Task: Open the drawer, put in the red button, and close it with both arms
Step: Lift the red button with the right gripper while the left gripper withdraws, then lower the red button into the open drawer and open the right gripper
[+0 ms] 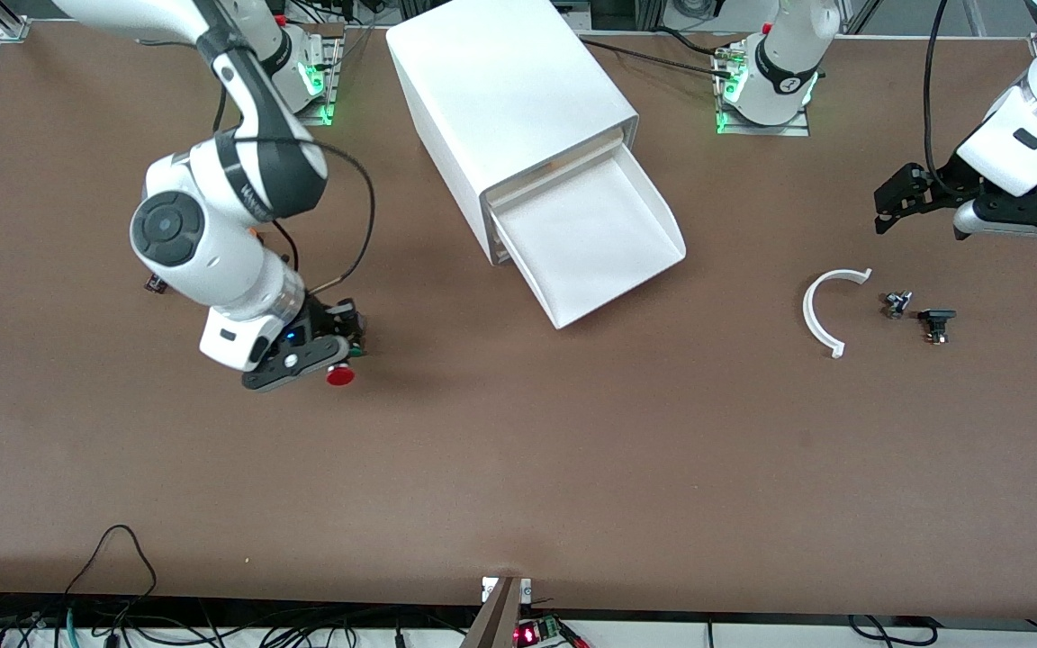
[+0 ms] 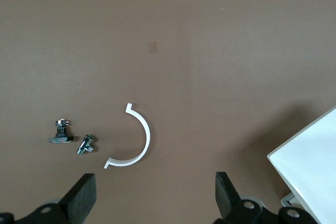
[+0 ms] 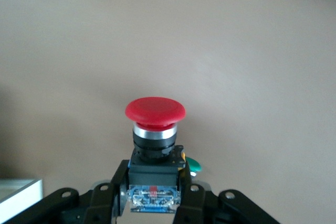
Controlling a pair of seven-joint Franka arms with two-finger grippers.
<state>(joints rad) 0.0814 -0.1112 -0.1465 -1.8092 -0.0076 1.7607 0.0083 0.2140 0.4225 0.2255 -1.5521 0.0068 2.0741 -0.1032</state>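
Observation:
My right gripper (image 1: 341, 353) is shut on the red button (image 1: 339, 375) and holds it high over the table toward the right arm's end. In the right wrist view the fingers (image 3: 195, 199) clamp its black-and-blue body and the red cap (image 3: 155, 110) points away from the gripper (image 3: 155, 195). The drawer (image 1: 592, 236) stands pulled out of the white cabinet (image 1: 509, 99), with its tray bare; its corner shows in the left wrist view (image 2: 315, 153). My left gripper (image 1: 919, 220) waits open and empty over the table at the left arm's end (image 2: 155, 198).
A green cap (image 3: 193, 165) peeks out beside the held button. A white C-shaped clip (image 1: 829, 310) (image 2: 137, 140), a small metal fitting (image 1: 897, 303) (image 2: 86, 144) and a black part (image 1: 935, 322) (image 2: 61, 134) lie under the left gripper.

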